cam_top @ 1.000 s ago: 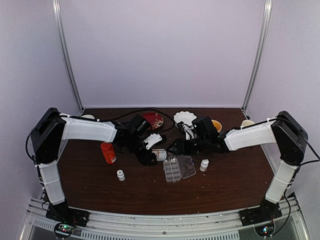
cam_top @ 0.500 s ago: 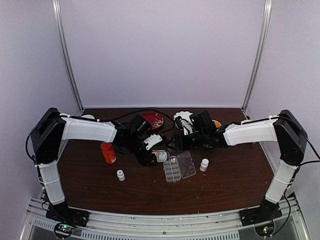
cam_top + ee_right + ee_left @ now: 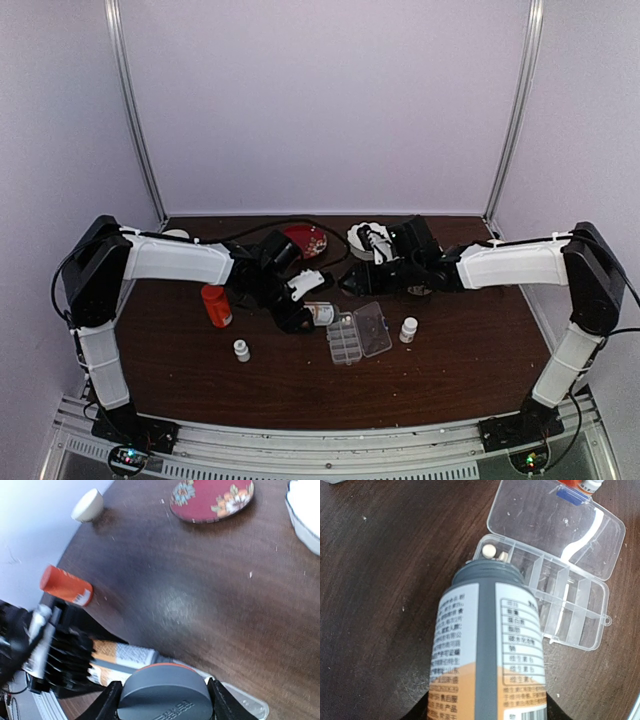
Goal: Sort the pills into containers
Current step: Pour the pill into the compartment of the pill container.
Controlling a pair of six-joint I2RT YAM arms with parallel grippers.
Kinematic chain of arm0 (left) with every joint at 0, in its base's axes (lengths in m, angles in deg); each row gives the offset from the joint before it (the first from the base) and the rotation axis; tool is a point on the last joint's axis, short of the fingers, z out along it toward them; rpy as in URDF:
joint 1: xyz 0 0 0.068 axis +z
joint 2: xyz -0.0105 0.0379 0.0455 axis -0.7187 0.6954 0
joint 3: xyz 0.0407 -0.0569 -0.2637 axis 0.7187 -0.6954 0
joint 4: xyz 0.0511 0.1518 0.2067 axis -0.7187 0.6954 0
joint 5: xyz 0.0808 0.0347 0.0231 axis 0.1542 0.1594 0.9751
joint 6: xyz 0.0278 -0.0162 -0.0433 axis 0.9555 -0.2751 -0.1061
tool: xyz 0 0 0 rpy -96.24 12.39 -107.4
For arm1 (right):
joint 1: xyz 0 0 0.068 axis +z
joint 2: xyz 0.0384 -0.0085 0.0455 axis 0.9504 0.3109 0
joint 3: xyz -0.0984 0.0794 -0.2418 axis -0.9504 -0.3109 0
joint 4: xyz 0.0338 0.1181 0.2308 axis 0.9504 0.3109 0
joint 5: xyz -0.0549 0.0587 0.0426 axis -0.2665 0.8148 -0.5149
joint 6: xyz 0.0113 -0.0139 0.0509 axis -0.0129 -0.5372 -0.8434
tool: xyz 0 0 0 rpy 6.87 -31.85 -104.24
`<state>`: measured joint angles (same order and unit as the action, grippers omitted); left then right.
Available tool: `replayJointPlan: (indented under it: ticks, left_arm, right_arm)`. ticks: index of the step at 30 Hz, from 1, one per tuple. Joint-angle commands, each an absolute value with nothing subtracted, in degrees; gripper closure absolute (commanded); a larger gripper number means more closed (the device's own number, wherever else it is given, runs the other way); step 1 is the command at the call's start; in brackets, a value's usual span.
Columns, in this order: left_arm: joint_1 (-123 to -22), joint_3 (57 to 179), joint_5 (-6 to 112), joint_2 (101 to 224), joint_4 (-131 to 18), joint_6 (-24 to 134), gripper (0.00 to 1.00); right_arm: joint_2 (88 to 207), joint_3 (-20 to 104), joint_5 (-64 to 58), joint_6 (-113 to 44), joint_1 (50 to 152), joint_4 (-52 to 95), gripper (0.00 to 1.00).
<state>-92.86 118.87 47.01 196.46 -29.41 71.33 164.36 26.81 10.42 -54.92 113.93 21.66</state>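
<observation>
We see soft, even light; glare streaks the pill box lid (image 3: 555, 527) at upper right; the right wrist view's lower left blurs.

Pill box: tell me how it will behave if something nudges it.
The pill box looks thin, clear plastic, nearly empty, so probably light and apt to slide on the table. Its open lid lies flat, so tipping seems unlikely; pills may shift.

Right gripper (image 3: 349, 284) farther from pill box (image 3: 345, 342)
</observation>
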Motion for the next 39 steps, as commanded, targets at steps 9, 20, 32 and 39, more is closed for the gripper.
replayJointPlan:
  ticks: [9, 20, 32, 39]
  left_arm:
    - [-92.5, 121.55, 45.85, 197.57, -28.57, 72.75, 1.0]
    - [-92.53, 121.75, 45.9, 197.92, -28.12, 72.69, 1.0]
    - [-92.53, 121.42, 45.5, 197.64, -28.67, 72.48, 1.0]
    - [-92.53, 121.1, 45.33, 197.75, -29.2, 72.34, 1.0]
  right_arm:
    - [175.37, 31.59, 13.51, -55.0, 116.53, 25.26, 1.0]
    - [167.36, 30.04, 11.6, -54.19, 114.67, 22.47, 1.0]
    - [164.81, 26.33, 16.45, -55.52, 114.62, 16.17, 1.0]
    - [175.1, 32.15, 14.11, -54.48, 117.05, 25.59, 1.0]
